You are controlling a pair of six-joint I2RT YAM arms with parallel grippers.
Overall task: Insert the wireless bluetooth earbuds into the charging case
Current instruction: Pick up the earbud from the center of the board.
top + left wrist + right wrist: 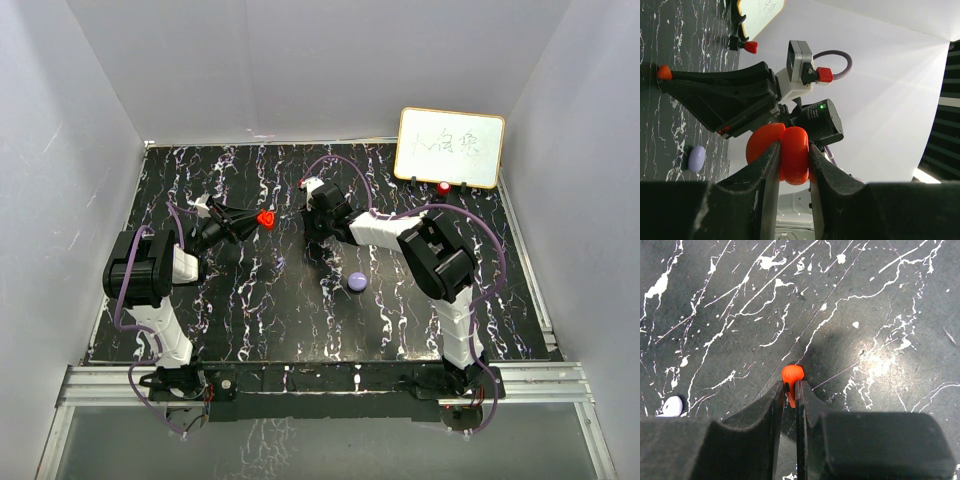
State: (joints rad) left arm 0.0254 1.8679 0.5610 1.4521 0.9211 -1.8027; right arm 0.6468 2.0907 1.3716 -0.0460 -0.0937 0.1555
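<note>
Left hand point(792, 150): both fingers are pressed against a red charging case point(790, 155) and pinch it between them. The case is hinged open, its two rounded halves bulging above the fingertips. It is held clear of the table point(300, 320), left of the table's centre in the top view.

Right hand point(791, 386): the fingers are closed to a thin slit and pinch a red earbud point(792, 374). The earbud's rounded head projects past the fingertips; its stem sits between them. The hand points down at the table, with the earbud close above the black, white-veined surface. Contact with the surface cannot be determined. In the top view this hand sits just right of the held case, apart from it.

Surroundings: a purple round case point(357, 282) lies closed on the table, near the right arm and in front of both hands. A small pale piece point(672, 406) lies on the table to the left of the right fingers; its type cannot be determined. A whiteboard point(450, 147) stands at the far right corner of the table.
</note>
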